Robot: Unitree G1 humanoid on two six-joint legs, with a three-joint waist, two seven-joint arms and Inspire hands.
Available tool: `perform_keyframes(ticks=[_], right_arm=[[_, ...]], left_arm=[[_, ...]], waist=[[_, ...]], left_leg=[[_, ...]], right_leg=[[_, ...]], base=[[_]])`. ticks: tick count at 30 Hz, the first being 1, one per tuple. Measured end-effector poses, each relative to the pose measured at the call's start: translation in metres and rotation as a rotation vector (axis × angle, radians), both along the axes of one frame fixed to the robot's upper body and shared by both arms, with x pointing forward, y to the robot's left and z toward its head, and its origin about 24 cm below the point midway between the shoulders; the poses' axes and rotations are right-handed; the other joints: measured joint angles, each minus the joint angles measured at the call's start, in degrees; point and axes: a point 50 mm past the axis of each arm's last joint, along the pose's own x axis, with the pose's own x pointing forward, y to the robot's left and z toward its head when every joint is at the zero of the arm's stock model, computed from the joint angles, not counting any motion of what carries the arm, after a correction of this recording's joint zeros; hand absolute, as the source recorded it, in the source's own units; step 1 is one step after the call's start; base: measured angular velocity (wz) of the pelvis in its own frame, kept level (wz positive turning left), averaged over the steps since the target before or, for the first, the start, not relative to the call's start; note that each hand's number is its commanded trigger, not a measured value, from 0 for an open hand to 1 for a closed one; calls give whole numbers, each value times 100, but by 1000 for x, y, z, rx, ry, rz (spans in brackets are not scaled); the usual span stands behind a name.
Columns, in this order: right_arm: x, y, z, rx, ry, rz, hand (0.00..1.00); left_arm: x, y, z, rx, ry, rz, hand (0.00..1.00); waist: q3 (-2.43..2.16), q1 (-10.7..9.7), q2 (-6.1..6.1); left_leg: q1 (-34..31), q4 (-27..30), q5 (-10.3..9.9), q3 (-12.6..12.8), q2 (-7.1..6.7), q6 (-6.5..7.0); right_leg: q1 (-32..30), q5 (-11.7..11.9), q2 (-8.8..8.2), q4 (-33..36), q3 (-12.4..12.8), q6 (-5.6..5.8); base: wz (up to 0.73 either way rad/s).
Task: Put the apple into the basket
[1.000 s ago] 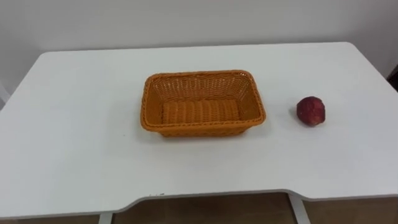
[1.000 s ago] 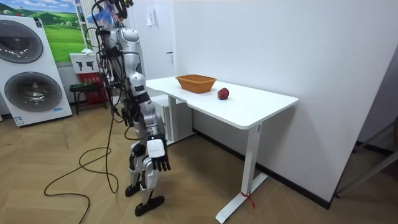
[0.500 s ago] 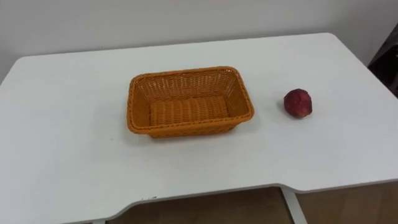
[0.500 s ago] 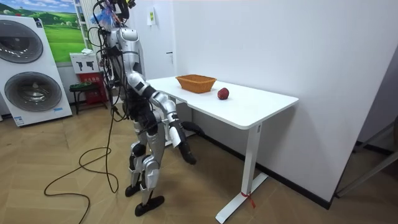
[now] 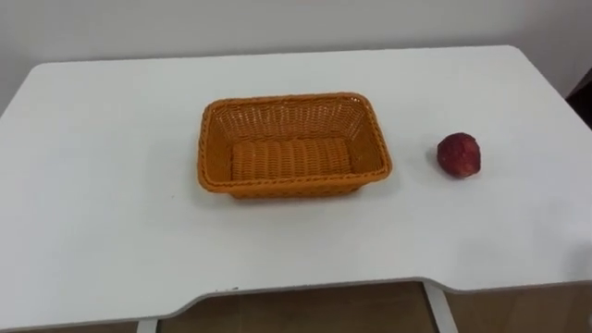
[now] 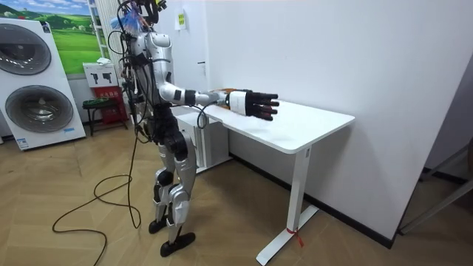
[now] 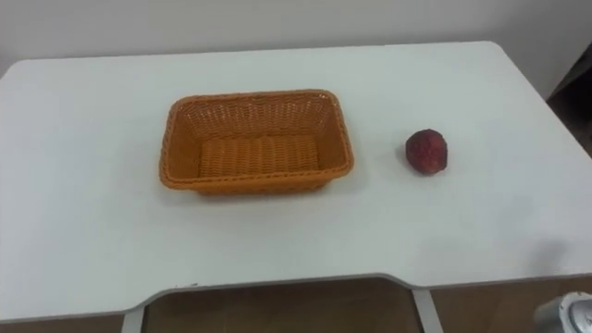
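Observation:
A dark red apple [image 5: 459, 154] lies on the white table [image 5: 111, 231], a short way to the right of the orange wicker basket [image 5: 292, 145], which has nothing in it. In the room view I stand at the table's long side, facing it. My right arm is stretched out level over the tabletop [image 6: 310, 125]. My right hand [image 6: 255, 104] is open, its dark fingers straight and spread, and it covers the apple's spot from that camera. A grey bit of my right arm [image 7: 566, 312] pokes in at the lower right corner of the right eye view.
The table stands against a white wall, with its front edge [image 5: 305, 291] curving near me. A white cabinet [image 6: 207, 140] sits under the table. Washing machines [image 6: 37, 89] and a small red stand [image 6: 103, 103] are at the room view's left.
My right arm has swung up from hanging at my side to stretched out over the table. The eye views shifted a little with my head; apple and basket stay put.

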Motion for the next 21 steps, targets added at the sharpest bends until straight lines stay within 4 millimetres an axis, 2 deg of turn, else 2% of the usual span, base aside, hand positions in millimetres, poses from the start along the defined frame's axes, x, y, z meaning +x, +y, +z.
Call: perform_keyframes(ticks=[6,9,12,16,21], right_arm=[[25,19,9,-73,12,202,0],[30,24,8,-78,26,275,0],[34,26,9,-88,40,333,0],[41,33,7,-85,61,436,0],[62,39,4,-37,91,596,0]], left_arm=[[6,-4,-2,-29,9,-59,0],[7,-5,-2,-31,9,-66,0],[7,-7,-3,-35,21,-74,0],[13,-7,-3,-36,20,-83,0],[18,-9,-4,-57,31,-102,0]], waist=[[-5,101,-15],[0,191,-40],[-3,228,-1],[-1,222,0],[11,207,-11]], left_leg=[[42,-8,5,-30,2,-4],[38,-5,8,-38,8,-9],[24,5,8,-55,15,-8],[-12,5,17,-129,11,-8],[-56,13,24,-172,13,-9]], right_leg=[[40,3,0,2,-33,0],[46,16,0,-17,-53,-9],[102,70,4,-118,-110,-11],[124,105,3,-197,-175,-10],[136,117,1,-198,-198,-13]], base=[[1],[0],[6],[10],[2]])
